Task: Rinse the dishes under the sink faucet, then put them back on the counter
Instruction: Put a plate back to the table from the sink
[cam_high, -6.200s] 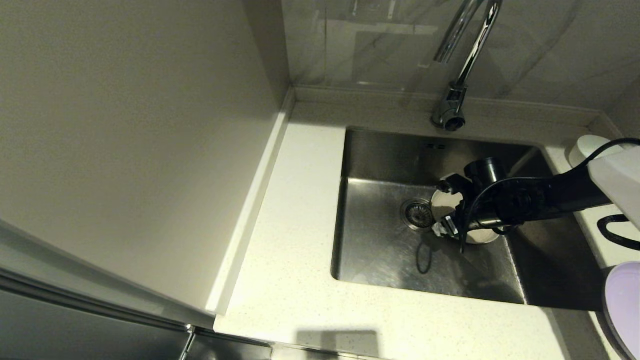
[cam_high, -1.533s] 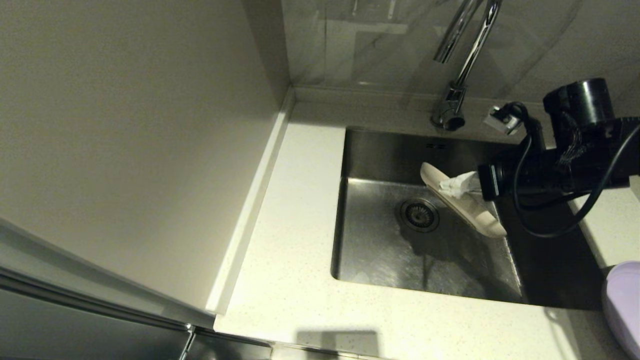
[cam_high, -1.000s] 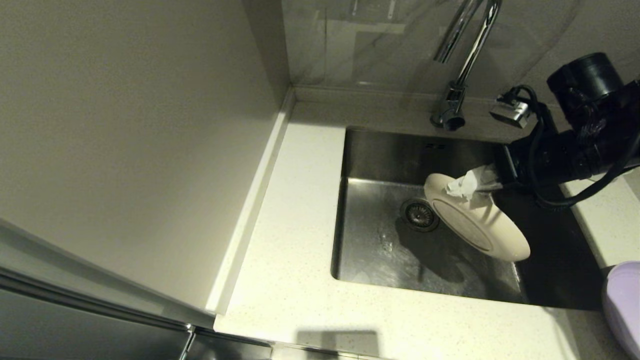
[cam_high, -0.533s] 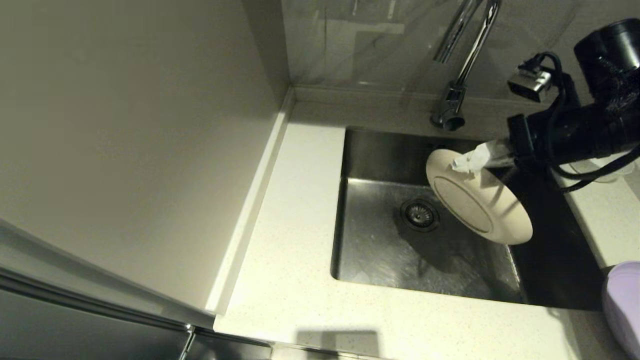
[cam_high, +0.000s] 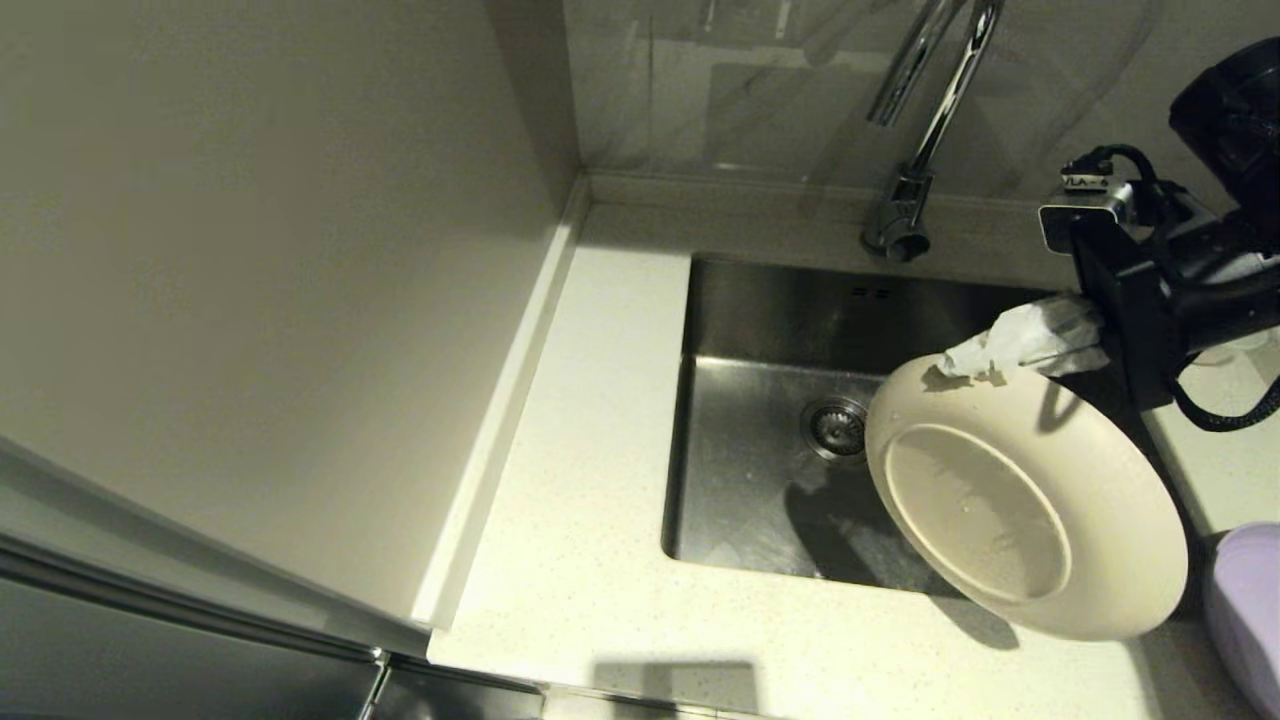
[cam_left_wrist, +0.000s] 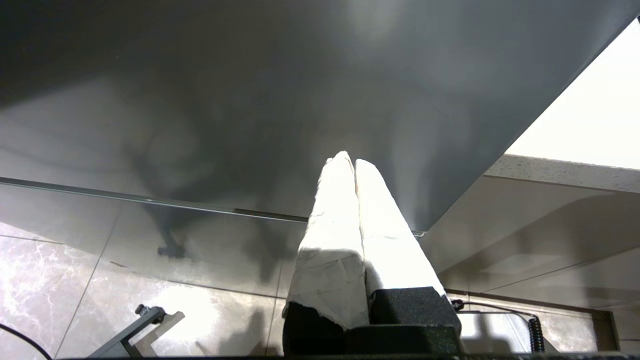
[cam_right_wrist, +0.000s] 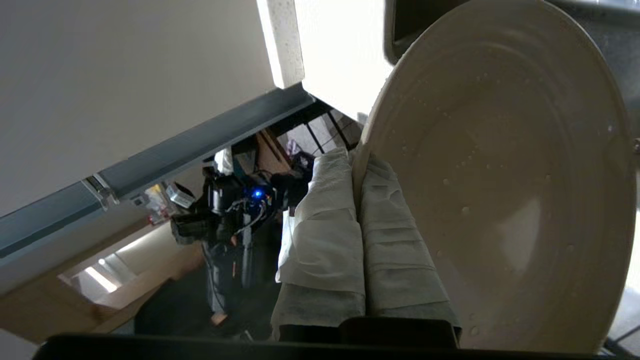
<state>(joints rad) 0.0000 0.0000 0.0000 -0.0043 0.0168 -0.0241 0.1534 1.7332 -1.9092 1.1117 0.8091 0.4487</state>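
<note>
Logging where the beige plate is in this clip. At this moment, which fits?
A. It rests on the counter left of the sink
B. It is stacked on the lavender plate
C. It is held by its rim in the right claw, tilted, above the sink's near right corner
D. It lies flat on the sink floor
C: the right claw pinches the rim of the beige plate, which hangs tilted over the sink.
</note>
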